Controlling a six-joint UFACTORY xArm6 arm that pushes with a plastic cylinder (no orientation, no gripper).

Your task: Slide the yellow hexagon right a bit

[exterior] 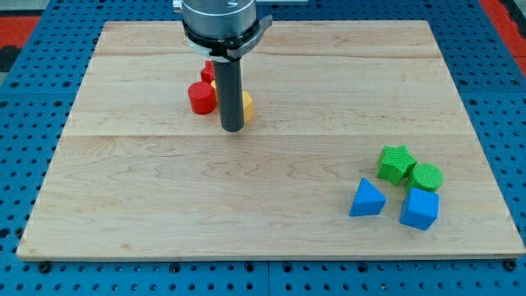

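The yellow hexagon (246,105) lies on the wooden board (271,214) in the upper left part of the view, mostly hidden behind my rod. My tip (233,129) rests on the board just at the hexagon's lower left side, touching or nearly touching it. A red cylinder (200,98) sits right beside the rod on its left. Another red block (209,72) lies just above the cylinder, partly hidden by the rod, and its shape cannot be made out.
At the view's lower right lie a green star (396,164), a green cylinder (426,177), a blue triangle (366,199) and a blue cube (420,209). The board's edges are bordered by a blue perforated surface (25,123).
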